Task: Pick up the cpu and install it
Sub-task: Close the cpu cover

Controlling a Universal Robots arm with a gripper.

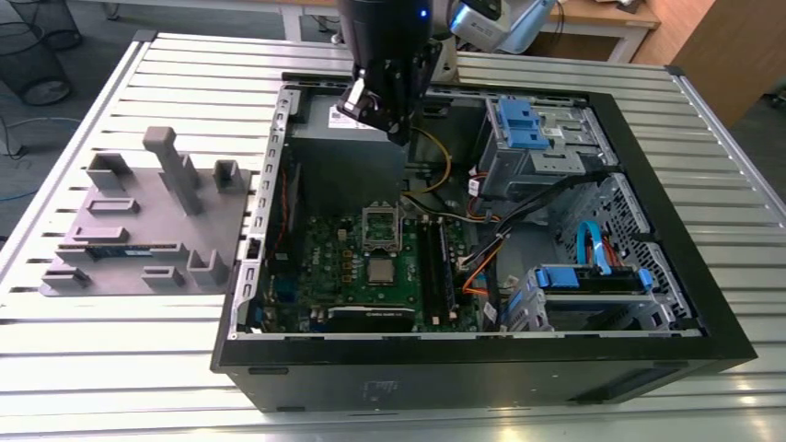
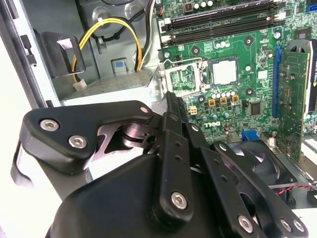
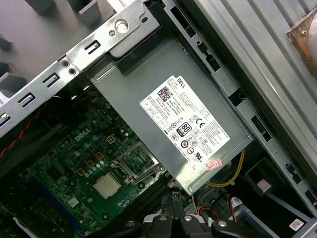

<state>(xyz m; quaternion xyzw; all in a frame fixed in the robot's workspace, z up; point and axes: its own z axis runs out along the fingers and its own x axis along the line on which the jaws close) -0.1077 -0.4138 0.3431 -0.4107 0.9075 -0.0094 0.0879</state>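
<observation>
The cpu (image 1: 381, 270) is a small silver square lying flat on the green motherboard (image 1: 331, 276) inside the open computer case. It also shows in both wrist views (image 2: 224, 70) (image 3: 106, 186). Right beside it stands the silver socket frame (image 1: 381, 226) (image 2: 183, 79) (image 3: 137, 163), swung open. My gripper (image 1: 390, 124) hangs above the back of the case, over the grey power supply (image 3: 168, 124), well above and away from the cpu. Its fingers (image 3: 171, 203) are shut with nothing between them.
A grey tray (image 1: 135, 230) with upright blocks and a green memory stick (image 1: 123, 249) lies at the exterior view's left on the slatted table (image 1: 687, 120). Drive cages with blue clips (image 1: 528, 129), cables (image 1: 430, 166) and a fan (image 2: 257, 158) crowd the case.
</observation>
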